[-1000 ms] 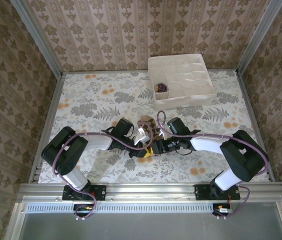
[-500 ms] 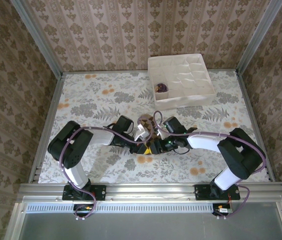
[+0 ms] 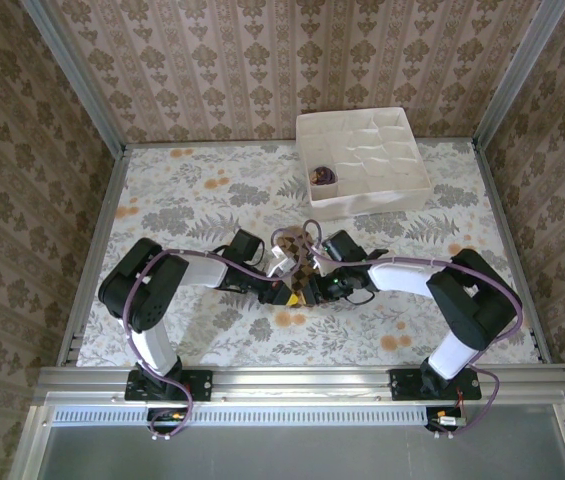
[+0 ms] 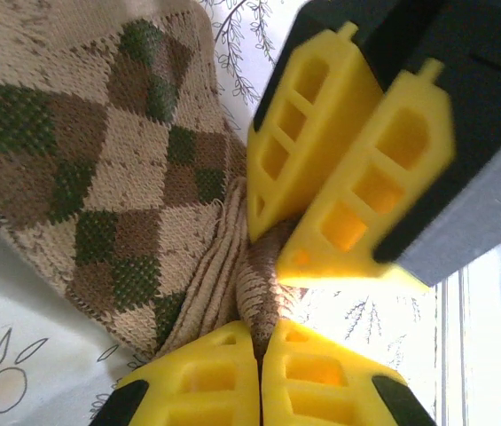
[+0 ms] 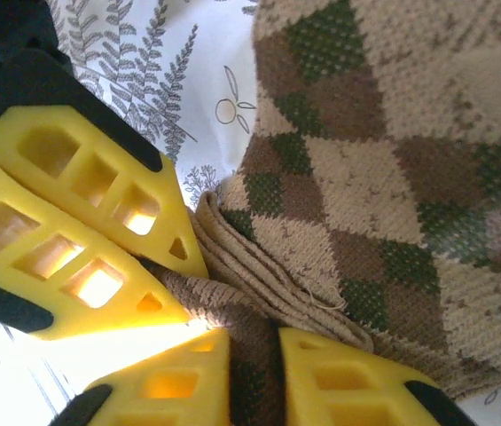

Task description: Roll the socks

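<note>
**Two grippers pinching one argyle sock [image 3: 297, 250] at mid-table**

The table [image 3: 182, 200] is lying open to the left and along the near edge, while a white box [image 3: 387, 190] is sitting at the far right with a purple sock [image 3: 322, 175] in one cell. The left gripper [image 3: 284, 291] [image 4: 261, 373] is clamping shut on the argyle sock's bunched ribbed end. The sock's length is running from the jaws toward the far side. The right gripper [image 3: 310, 290] [image 5: 252, 382], tip to tip with the left, is squeezing the same bunched fabric.
</note>
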You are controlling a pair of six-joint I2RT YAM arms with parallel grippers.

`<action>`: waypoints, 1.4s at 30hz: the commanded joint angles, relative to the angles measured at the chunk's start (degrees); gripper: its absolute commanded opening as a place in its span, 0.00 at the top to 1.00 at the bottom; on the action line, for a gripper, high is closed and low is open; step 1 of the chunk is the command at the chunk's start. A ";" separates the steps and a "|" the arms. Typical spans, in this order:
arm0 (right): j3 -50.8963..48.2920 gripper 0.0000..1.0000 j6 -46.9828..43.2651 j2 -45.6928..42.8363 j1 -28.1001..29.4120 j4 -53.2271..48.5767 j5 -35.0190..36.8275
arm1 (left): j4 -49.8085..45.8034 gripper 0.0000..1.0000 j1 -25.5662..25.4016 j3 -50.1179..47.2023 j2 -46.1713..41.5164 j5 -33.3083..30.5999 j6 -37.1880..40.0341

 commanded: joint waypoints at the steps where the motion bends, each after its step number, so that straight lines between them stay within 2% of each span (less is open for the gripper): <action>1: 0.98 0.92 1.16 1.45 0.36 -5.50 4.11 | 1.73 0.94 0.74 -0.21 -0.36 -1.25 -0.99; 4: 2.31 0.98 2.63 2.16 0.29 -8.66 7.09 | 5.07 0.87 0.65 -2.23 -2.55 -2.05 -0.97; 8: 2.99 1.00 4.86 4.24 0.29 -10.67 9.37 | 8.68 0.81 0.59 -5.00 -7.99 -3.76 1.20; 13: 3.73 1.00 6.65 6.35 0.29 -13.28 12.18 | 9.18 0.74 -0.85 -8.65 -18.56 -8.40 9.09; 17: 5.28 1.00 7.01 7.95 0.29 -15.66 14.17 | 7.83 0.70 -5.94 -11.76 -26.22 -15.03 19.96; 22: 6.73 1.00 7.79 9.63 0.39 -18.08 16.26 | 8.70 0.69 -14.54 -16.37 -31.06 -29.40 31.77; 24: 6.73 1.00 7.81 9.58 0.38 -18.05 16.13 | 10.70 0.70 -16.93 -18.07 -31.44 -34.47 34.50; 28: 6.49 1.00 7.54 9.63 0.29 -16.78 11.37 | 13.23 0.70 -20.23 -19.76 -30.54 -42.34 40.13; 31: 5.87 1.00 8.02 9.77 0.11 -16.32 8.15 | 14.99 0.70 -20.83 -20.25 -29.16 -43.75 41.71; 37: 3.62 1.00 9.12 8.91 -0.05 -15.54 4.55 | 20.11 0.60 -21.78 -20.69 -23.85 -46.33 43.33; 42: 2.33 1.00 9.47 8.84 -0.72 -15.39 0.99 | 22.65 0.57 -22.12 -20.45 -20.16 -46.99 44.60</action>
